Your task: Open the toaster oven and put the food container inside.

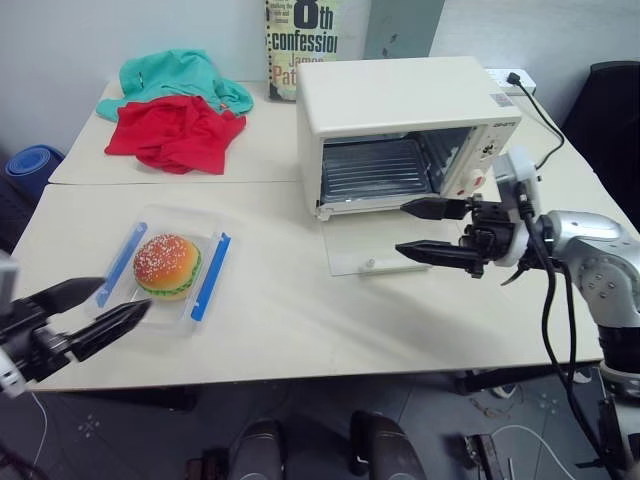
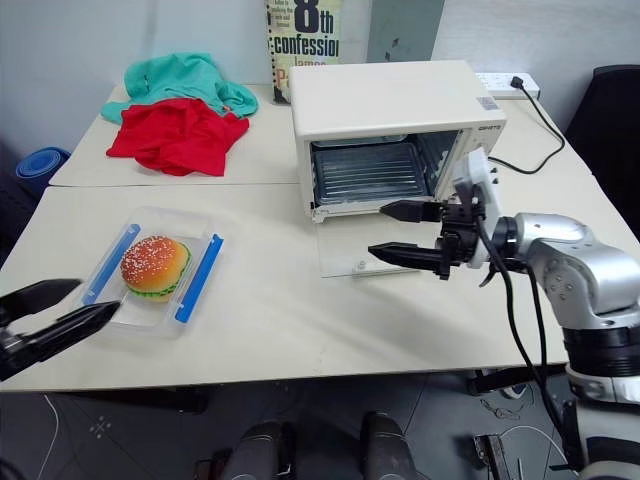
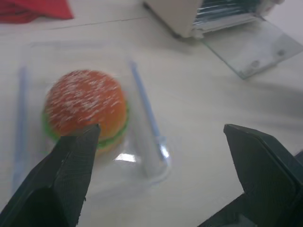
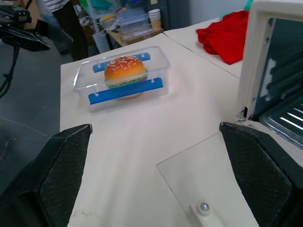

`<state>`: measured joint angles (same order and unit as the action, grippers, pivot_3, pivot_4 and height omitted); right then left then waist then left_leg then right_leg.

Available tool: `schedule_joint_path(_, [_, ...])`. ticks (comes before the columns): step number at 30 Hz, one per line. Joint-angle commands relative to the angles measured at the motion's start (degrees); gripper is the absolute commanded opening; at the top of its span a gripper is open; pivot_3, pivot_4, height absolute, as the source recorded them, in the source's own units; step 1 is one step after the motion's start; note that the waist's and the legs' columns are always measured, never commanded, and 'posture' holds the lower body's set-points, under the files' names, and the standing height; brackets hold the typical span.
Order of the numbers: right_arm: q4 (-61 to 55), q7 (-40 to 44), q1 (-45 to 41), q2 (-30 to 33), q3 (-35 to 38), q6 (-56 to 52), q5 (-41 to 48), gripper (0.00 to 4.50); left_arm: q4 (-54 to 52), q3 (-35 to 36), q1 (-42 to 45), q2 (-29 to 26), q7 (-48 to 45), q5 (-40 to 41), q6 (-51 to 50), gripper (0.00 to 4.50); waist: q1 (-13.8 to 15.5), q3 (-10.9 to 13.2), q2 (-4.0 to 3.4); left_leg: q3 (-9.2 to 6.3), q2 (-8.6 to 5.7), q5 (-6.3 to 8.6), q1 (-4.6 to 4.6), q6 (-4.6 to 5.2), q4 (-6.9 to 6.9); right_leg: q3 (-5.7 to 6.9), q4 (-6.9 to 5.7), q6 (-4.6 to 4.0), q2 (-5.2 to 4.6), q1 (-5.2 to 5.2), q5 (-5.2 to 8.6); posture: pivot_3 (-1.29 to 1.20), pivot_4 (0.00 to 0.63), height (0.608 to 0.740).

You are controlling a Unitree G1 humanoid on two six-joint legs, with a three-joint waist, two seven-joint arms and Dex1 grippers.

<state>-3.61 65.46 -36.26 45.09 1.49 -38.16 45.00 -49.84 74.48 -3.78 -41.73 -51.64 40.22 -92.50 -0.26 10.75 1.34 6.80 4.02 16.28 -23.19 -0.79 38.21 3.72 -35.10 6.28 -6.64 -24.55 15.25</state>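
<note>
One toaster oven (image 1: 400, 125) on the table (image 1: 290, 310), glass door (image 1: 375, 245) flat down. One food container (image 1: 165, 268) well left of the oven, one burger inside, two blue clips. Two claws: left claw (image 1: 100, 310) wide, empty, just beside the container; right claw (image 1: 425, 230) wide, empty, over the door.

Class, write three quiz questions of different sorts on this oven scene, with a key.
1. True or false: the oven door lies open on the table.
2. Where is the food container? A) inside the oven B) on the table C) in the right gripper
3. Fill in: the red cloth lies beside a ____ cloth.

Key: 1 true; 2 B; 3 teal.
</note>
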Motion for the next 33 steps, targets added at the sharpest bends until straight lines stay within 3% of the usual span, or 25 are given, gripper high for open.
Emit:
schedule_joint_path(1, [1.45, 2.45, -2.24, -1.52, -0.49, 1.91, -1.74, 4.5, 0.44, 9.97, -6.39, 4.16, 2.15, 3.69, 0.0, 4.45, -0.22, 0.0, 0.0, 0.01, 0.01, 0.01, 0.0, -0.01, -0.01, 0.0, 0.0, -0.01, 0.0, -0.01, 0.01, 0.0, 0.15, 0.74])
schedule_joint_path(4, [2.5, 3.58, -2.86, -2.47, -0.81, 2.46, -3.0, 4.5, 0.99, 12.38, -10.13, 7.5, 6.75, 7.27, 0.0, 4.45, -0.31, -0.01, 0.01, 0.01, 0.05, 0.06, 0.01, -0.01, -0.02, 0.01, -0.02, -0.06, -0.02, -0.02, 0.03, 0.0, 0.15, 0.74])
schedule_joint_path(8, [2.74, 4.14, -3.14, -3.47, -0.32, 1.94, -3.41, 4.5, -0.15, 7.5, -10.67, 15.33, 20.94, 10.98, 0.0, 4.45, -0.16, -0.04, -0.04, -0.03, 0.04, 0.08, 0.05, 0.0, -0.02, 0.0, -0.04, -0.08, -0.08, 0.0, 0.04, 0.0, 0.15, 0.74])
schedule_joint_path(14, [0.34, 3.29, -0.99, -3.09, 1.07, 0.67, -2.55, 4.5, 1.17, 3.03, 2.93, 25.95, 48.93, 18.15, 0.0, 4.45, 0.09, -0.11, 0.1, -0.06, 0.05, 0.08, 0.09, -0.01, 0.03, 0.0, -0.25, -0.09, -0.07, 0.02, 0.04, 0.0, 0.15, 0.74])
schedule_joint_path(20, [-2.89, 1.32, 1.75, -2.29, 3.47, -0.95, -1.49, 4.5, 6.52, -0.37, 12.76, 27.0, 72.41, 33.14, 0.0, 4.45, 0.05, -0.16, 0.2, -0.05, 0.03, 0.08, 0.12, -0.05, 0.05, -0.03, -0.37, -0.09, -0.07, 0.02, 0.04, 0.0, 0.15, 0.74])
schedule_joint_path(22, [-3.98, 0.6, 2.83, -2.17, 4.44, -1.23, -1.34, 4.5, 10.82, -11.26, 2.68, 22.42, 92.83, 53.4, 14.21, 4.45, -0.14, -0.19, 0.24, -0.07, 0.03, 0.11, 0.15, -0.08, 0.03, -0.08, -0.36, -0.09, -0.07, 0.0, 0.04, 0.0, 0.15, 0.74])
schedule_joint_path(24, [-5.06, -0.05, 3.9, -2.11, 5.27, -1.52, -1.15, 4.5, 12.26, -20.9, -6.55, 15.45, 106.98, 68.99, 28.0, 4.45, -0.34, -0.22, 0.3, -0.22, 0.25, 0.2, 0.37, -0.21, -0.07, -0.3, -0.54, -0.13, -0.11, 0.01, 0.06, 0.0, 0.15, 0.74])
schedule_joint_path(28, [-6.98, -1.47, 5.91, -2.27, 6.9, -2.11, -0.72, 4.5, 10.08, -29.03, -14.83, 6.85, 112.02, 72.78, 42.97, 4.45, 0.16, -0.21, 0.27, -0.02, 0.48, 0.44, 0.8, -0.2, -0.1, -0.64, -0.41, -0.61, -0.09, 0.21, 0.32, 0.0, 0.15, 0.74])
schedule_joint_path(30, [-7.61, -2.1, 6.44, -2.33, 7.19, -2.17, -0.42, 4.5, 10.1, -30.98, -17.11, 3.82, 112.43, 72.78, 47.09, 4.45, 0.15, -0.21, 0.27, 0.05, 0.3, 0.44, 0.88, -0.22, -0.12, -0.51, -0.33, -1.41, -0.04, 0.27, 0.77, 0.0, 0.15, 0.74])
schedule_joint_path(33, [-8.46, -3.05, 6.92, -2.58, 7.52, -2.04, -0.18, 4.5, 11.21, -34.13, -17.66, 0.64, 112.77, 72.78, 51.4, 4.45, 0.15, -0.21, 0.26, 0.13, 0.29, 0.44, 0.92, -0.22, -0.12, -0.54, -0.28, -1.45, 0.0, 0.28, 0.79, 0.0, 0.15, 0.74])
